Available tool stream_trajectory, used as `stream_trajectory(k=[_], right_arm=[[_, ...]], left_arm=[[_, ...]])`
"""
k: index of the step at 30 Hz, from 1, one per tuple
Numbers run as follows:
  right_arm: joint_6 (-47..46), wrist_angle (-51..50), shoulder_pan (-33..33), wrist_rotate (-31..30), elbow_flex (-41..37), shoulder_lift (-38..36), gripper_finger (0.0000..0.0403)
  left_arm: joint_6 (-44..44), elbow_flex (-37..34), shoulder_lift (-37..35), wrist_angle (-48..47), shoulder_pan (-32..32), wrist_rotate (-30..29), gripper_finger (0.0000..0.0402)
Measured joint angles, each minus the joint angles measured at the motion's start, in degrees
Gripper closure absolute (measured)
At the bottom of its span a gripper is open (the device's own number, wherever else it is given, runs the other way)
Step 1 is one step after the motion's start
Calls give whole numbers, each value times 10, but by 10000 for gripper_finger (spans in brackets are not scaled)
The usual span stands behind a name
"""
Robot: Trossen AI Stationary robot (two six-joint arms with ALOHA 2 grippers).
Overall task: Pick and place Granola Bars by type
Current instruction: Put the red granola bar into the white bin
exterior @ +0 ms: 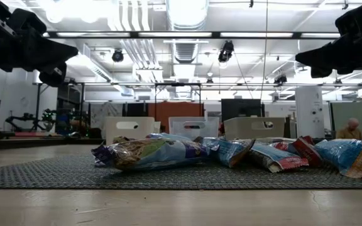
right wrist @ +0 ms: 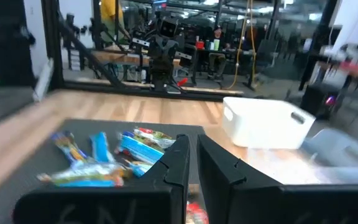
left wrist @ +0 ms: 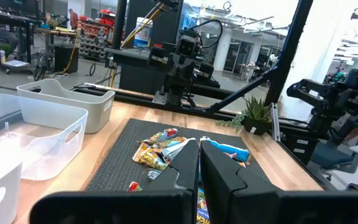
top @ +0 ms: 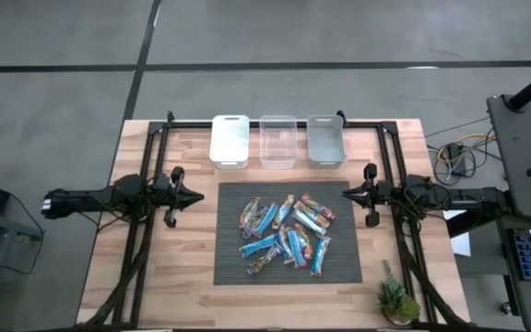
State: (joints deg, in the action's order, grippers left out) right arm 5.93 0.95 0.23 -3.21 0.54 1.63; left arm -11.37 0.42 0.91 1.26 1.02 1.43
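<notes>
The granola bars [top: 286,236] lie in a loose heap on a dark ribbed mat [top: 231,267]; their wrappers are mostly blue, some with red, orange or brown print. The low view shows the granola bars [exterior: 168,152] resting flat on the mat and partly on one another. My left gripper [top: 198,195] hovers just off the mat's left edge, pointing right, with its fingers [left wrist: 185,171] together. My right gripper [top: 345,194] hovers just off the mat's right edge, pointing left, with its fingers [right wrist: 178,165] together. Both are well above the table and touch nothing.
Three small bins stand in a row at the far edge behind the mat: a white bin [top: 230,140], a clear bin [top: 278,141] and a grey bin [top: 325,138]. A small potted plant [top: 396,301] sits at the near right corner. Bare wood flanks the mat.
</notes>
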Motion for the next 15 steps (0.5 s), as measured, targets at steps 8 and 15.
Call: stream_trajectory(k=[8,15], right_arm=[[100,0,0,0,0,0,380],[78,0,0,1,0,0,380]], left_arm=[[0,0,0,0,0,0,402],[0,0,0,0,0,0,402]])
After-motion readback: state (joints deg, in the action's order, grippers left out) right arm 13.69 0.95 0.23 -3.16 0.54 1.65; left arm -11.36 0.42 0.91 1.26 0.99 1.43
